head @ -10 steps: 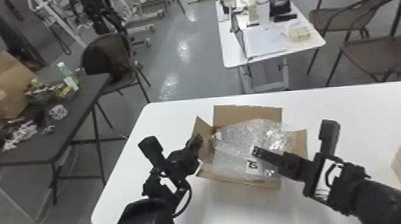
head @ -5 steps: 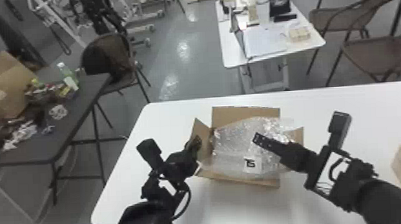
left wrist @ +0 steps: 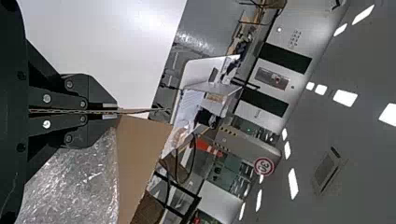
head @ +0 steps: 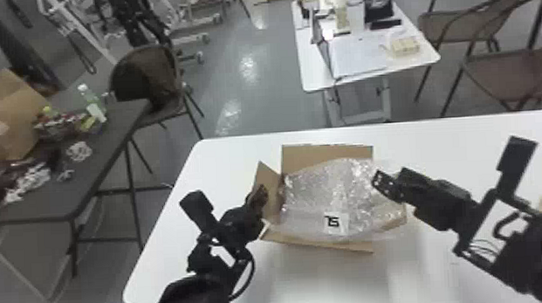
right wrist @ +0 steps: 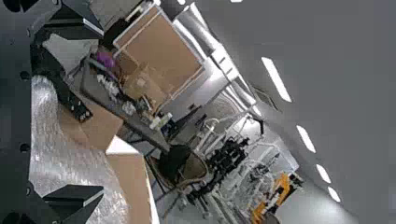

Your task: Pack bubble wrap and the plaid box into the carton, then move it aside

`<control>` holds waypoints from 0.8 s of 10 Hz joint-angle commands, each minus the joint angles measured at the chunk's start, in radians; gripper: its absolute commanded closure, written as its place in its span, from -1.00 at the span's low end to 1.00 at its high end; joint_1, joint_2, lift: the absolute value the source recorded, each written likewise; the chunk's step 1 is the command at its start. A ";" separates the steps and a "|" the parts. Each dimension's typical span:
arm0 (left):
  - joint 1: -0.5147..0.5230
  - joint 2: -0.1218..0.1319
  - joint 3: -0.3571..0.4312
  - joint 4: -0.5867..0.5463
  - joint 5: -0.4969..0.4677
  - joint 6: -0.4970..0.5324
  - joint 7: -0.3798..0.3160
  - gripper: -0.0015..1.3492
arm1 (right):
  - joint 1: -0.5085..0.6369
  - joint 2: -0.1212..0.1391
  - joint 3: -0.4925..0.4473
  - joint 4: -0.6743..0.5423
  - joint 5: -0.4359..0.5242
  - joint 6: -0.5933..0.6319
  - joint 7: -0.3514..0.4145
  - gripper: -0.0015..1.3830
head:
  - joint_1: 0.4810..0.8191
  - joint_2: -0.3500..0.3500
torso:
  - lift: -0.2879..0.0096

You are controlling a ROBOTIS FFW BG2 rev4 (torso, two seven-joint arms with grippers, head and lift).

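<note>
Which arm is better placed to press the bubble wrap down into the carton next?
Right, I'd judge. The right gripper is open by the right side of the bubble wrap, while the left gripper is shut on a carton flap and would likely have to let go first.

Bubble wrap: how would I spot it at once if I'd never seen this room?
In the head view, find the large white table, then the open cardboard carton on it. The bubble wrap is the shiny, crinkled heap bulging from it. Unlike the plain brown flaps beside it, it is clear and bears a small white label.
</note>
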 commanded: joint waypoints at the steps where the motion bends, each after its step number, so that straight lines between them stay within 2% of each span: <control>1: 0.006 0.003 0.001 -0.001 0.008 -0.005 0.000 0.79 | 0.107 -0.036 -0.050 -0.107 0.110 -0.073 0.000 -0.82 | 0.27 0.98 | 0.76; 2: 0.015 0.005 0.007 -0.001 0.013 -0.011 0.000 0.79 | 0.196 -0.026 -0.101 -0.168 0.223 -0.126 -0.023 -0.81 | 0.27 0.91 | 0.76; 3: 0.029 0.005 0.017 -0.006 0.022 -0.019 0.000 0.79 | 0.270 0.010 -0.154 -0.204 0.332 -0.176 -0.030 -0.80 | 0.27 0.87 | 0.76; 5: 0.046 0.005 0.030 -0.015 0.030 -0.024 0.000 0.79 | 0.400 0.018 -0.272 -0.228 0.475 -0.323 -0.033 -0.78 | 0.27 0.73 | 0.76; 6: 0.053 0.005 0.036 -0.018 0.036 -0.027 0.000 0.79 | 0.451 0.018 -0.323 -0.228 0.512 -0.374 -0.036 -0.78 | 0.27 0.63 | 0.76; 8: 0.061 0.005 0.042 -0.021 0.040 -0.030 0.000 0.79 | 0.533 0.018 -0.404 -0.227 0.527 -0.442 -0.043 -0.78 | 0.27 0.49 | 0.76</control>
